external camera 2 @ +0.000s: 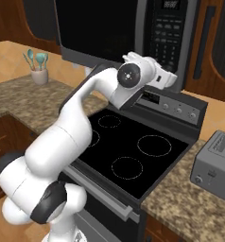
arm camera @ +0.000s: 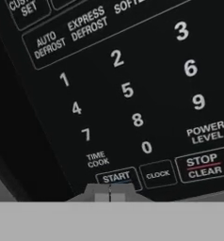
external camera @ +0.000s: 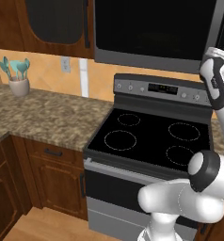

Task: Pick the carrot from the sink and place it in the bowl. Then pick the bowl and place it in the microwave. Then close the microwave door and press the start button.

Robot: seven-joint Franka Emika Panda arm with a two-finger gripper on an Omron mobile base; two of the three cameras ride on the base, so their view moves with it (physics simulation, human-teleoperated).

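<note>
Microwave hangs above the stove, black and boxy, with its door lying flush across the front, so the closing step looks done and only the button press is left. At this moment the thing to handle is the start button, a flat printed pad at the bottom of the keypad, just left of the clock key and below the time cook label. I judge it to be a stiff, smooth membrane key: nothing to take hold of, only a face to push straight in, and a light, square press on its middle should do (a slanted push could slide off onto the clock key beside it). The pincer is clenched, its two tips pressed together into one blunt point, and it sits right at the lower edge of the start button, touching it or very nearly so; I cannot tell which. From the right side the hand is seen reaching up to the panel, while a toaster stands on the surface well apart.
</note>
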